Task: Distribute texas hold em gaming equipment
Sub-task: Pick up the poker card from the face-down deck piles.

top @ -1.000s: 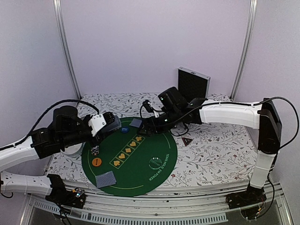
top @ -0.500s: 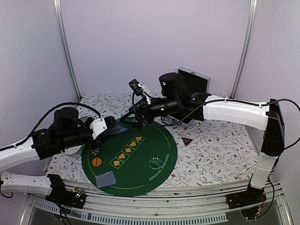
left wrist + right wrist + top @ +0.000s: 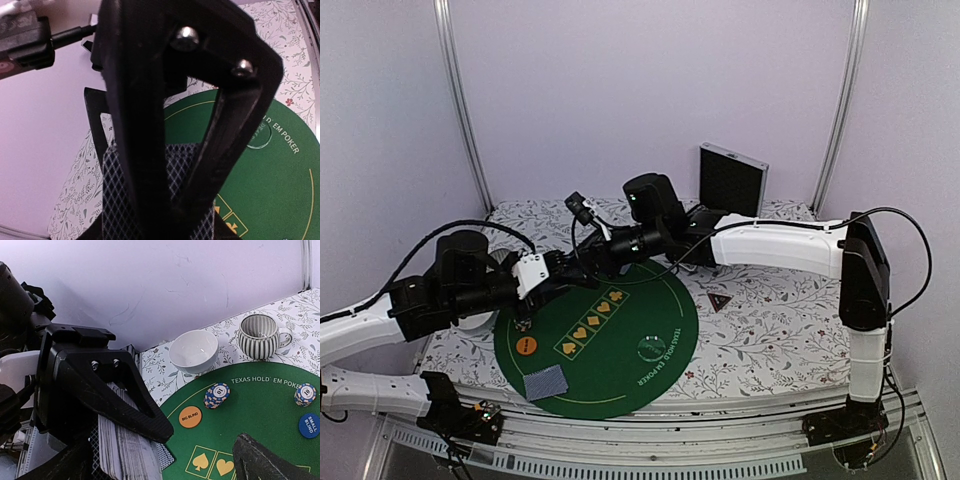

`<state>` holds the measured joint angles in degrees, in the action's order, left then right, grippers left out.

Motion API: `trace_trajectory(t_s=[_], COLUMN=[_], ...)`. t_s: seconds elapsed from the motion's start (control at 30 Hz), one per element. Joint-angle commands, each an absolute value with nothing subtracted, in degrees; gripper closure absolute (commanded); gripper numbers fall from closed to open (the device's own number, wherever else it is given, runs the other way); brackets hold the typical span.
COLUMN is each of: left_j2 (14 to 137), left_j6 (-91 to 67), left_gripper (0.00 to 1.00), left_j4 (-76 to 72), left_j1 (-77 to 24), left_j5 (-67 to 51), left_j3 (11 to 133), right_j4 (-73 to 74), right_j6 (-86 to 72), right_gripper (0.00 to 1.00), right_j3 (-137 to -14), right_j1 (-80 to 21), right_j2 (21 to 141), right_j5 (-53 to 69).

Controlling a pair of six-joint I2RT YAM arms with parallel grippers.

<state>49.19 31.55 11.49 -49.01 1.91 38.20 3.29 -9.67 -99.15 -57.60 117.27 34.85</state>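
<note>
- Lilac walls close in a table [image 3: 770, 330] under a flowered cloth, with a round green felt mat [image 3: 620, 345] laid toward its near edge.
- What matters now is the deck of grey-blue-backed cards [image 3: 122, 445]. It is held up in the air over the left far rim of the mat, not lying on anything.
- Cards like these look light, thin and slick. I'd expect them to bend easily and slide off one another, so one card is best pinched flat across its faces near a free edge.
- The left pincer [image 3: 558, 274] is clamped on the deck, one finger on each face, and the cards' edges fan out a little below it.
- The right pincer [image 3: 585, 262] has its jaws wide apart, just beside the deck and touching none of it as far as I can tell.
- Farther out on the felt sit two chip stacks [image 3: 217, 395], an orange disc [image 3: 190, 416] and a blue disc [image 3: 310, 425]. A small pile of cards [image 3: 546, 382] lies by the mat's near edge.
- A white bowl [image 3: 194, 351] and a striped cup [image 3: 259, 336] stand off the felt toward the table's left edge.
</note>
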Motion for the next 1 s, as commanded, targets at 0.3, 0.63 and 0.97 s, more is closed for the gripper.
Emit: trace_trajectory(t_s=[0.3,0.63,0.97], left_j2=[47.1,47.1,47.6], left_j6=[31.9,31.8,31.5], left_gripper=[0.58,0.58,0.57], left_j4=[8.6,8.5,8.3], left_j1=[-49.8,-49.8,-49.8], left_j5=[2.0,2.2,2.8], left_j3=[36.9,36.6,36.5], right_j4=[7.2,10.7,10.2], right_j6=[-11.4,-7.8,-9.4], right_gripper=[0.0,0.15,0.65], right_j3=[-97.0,-98.2,-100.2], right_j1=[-54.4,-54.4,-54.5], right_j2=[114.3,112.3,113.1], right_j5=[28.3,28.8,39.4])
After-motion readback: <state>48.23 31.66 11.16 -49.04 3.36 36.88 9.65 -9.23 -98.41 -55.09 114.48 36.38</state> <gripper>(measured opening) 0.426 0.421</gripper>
